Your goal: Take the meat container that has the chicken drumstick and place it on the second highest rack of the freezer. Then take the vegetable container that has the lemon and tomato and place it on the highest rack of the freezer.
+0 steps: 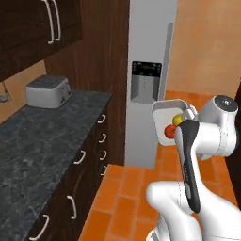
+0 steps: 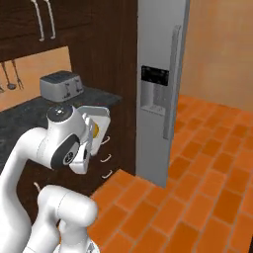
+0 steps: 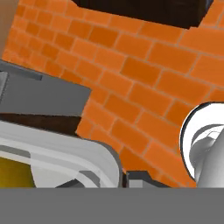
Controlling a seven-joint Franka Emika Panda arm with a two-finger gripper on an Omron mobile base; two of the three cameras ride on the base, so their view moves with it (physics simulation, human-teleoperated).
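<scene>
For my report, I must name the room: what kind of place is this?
A home-style kitchen, rendered in simulation. A tall grey fridge with a dispenser panel stands beside a dark stone counter with drawers beneath, and a silver toaster sits on that counter under wooden wall cabinets.

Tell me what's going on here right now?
The arm holds the vegetable container up in the air by its gripper, roughly level, with the lemon and tomato still inside. It is in front of the freezer, whose door stands open. A toaster sits on the counter.
</scene>
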